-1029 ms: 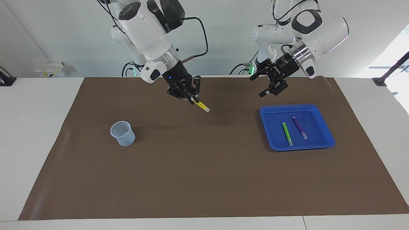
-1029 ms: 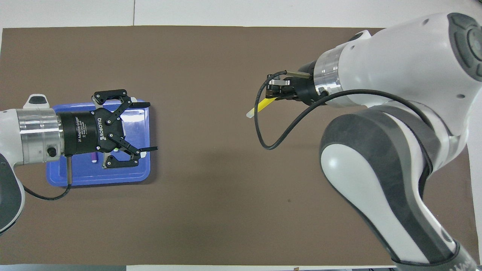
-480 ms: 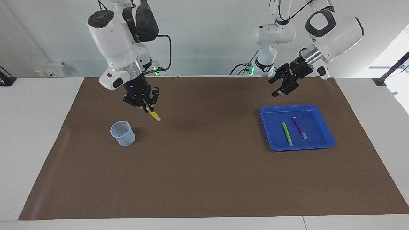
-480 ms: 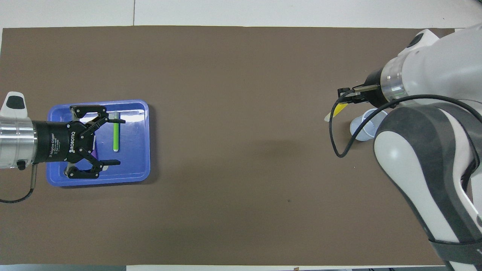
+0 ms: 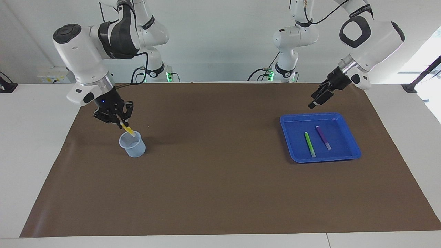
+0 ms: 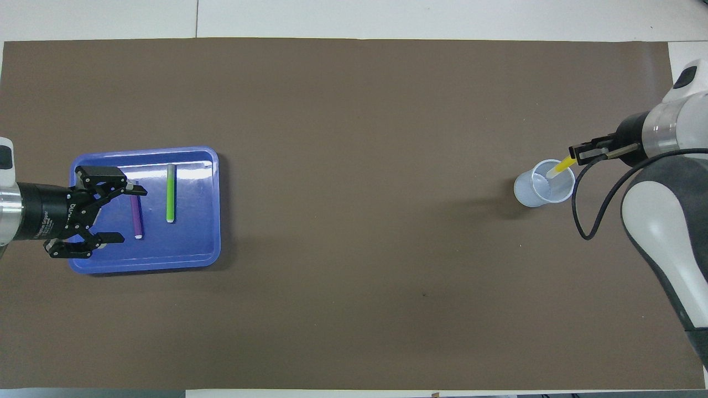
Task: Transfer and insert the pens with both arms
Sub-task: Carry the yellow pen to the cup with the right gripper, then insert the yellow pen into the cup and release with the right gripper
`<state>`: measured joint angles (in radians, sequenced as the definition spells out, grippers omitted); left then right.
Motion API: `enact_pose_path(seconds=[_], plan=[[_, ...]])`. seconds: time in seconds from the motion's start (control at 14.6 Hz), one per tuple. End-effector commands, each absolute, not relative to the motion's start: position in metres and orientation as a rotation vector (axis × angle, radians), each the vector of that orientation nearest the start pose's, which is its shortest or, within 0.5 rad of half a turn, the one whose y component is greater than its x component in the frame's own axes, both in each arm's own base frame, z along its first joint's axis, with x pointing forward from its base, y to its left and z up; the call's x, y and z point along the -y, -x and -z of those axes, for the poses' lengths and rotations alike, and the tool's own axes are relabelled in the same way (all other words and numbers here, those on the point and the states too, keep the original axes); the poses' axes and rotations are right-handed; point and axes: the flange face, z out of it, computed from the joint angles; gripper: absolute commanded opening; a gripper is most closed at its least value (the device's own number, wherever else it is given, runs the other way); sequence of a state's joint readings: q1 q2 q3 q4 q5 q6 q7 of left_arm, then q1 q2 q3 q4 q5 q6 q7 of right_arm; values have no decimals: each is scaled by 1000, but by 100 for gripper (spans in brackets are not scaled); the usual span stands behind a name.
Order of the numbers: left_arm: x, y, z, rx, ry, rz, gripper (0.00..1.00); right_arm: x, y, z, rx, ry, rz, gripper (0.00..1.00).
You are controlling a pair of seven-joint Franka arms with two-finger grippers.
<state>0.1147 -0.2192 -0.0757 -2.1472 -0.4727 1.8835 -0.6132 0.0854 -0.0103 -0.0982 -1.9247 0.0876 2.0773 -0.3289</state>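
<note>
My right gripper (image 5: 121,121) (image 6: 578,155) is shut on the yellow pen (image 5: 128,130) (image 6: 561,166). The pen slants down with its pale tip over the mouth of the translucent cup (image 5: 132,144) (image 6: 538,190) at the right arm's end of the mat. Two other pens, green (image 5: 309,144) (image 6: 171,193) and purple (image 5: 323,137) (image 6: 135,210), lie side by side in the blue tray (image 5: 350,155) (image 6: 193,254) at the left arm's end. My left gripper (image 5: 317,100) (image 6: 123,214) hangs open and empty in the air over the tray's outer side.
A brown mat (image 5: 220,186) (image 6: 354,99) covers most of the white table. The bases of my two white arms (image 5: 291,51), with green lights, stand at the robots' edge. A wall socket box (image 5: 55,74) sits past the mat at the right arm's end.
My right arm has carried the yellow pen from the mat's middle to above the cup. My left gripper has moved outward over the tray, staying open.
</note>
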Motion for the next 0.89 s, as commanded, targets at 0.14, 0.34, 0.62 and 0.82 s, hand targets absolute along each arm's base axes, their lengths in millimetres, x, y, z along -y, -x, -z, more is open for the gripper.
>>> enact_pose_path(seconds=[0.14, 0.34, 0.62, 0.82], plan=[[-2, -502, -445, 747, 3293, -260, 100, 5, -552, -475, 536, 3084, 348, 0], [-6, -521, -412, 513, 3265, -176, 100, 7, -545, -448, 535, 3088, 357, 0], [-10, -534, -371, 189, 3217, -164, 100, 28, -539, -424, 539, 3097, 376, 0], [-16, -545, -349, 27, 3156, -115, 99, 38, -536, -411, 498, 3106, 373, 0]])
